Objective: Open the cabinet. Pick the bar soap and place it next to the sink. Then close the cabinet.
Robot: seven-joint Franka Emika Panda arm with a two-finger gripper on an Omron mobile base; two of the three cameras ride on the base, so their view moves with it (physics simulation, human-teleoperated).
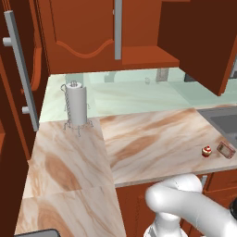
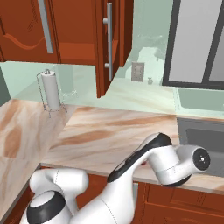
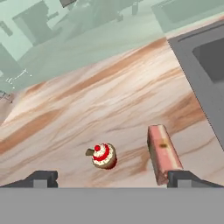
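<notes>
The reddish-brown cabinet hangs above the counter with its right door swung open; from the right base its door stands edge-on. The bar soap, a small pinkish-tan block, lies flat on the marbled counter just left of the dark grey sink. In the hand view the bar soap lies beside the sink's rim. My gripper is open and well above the counter. Its right fingertip only overlaps the soap's near end in the hand view, and nothing is held.
A small red-and-white cupcake sits on the counter left of the soap, also the cupcake. A paper-towel holder stands at the back left corner. A tall dark-brown unit with a grey handle borders the left.
</notes>
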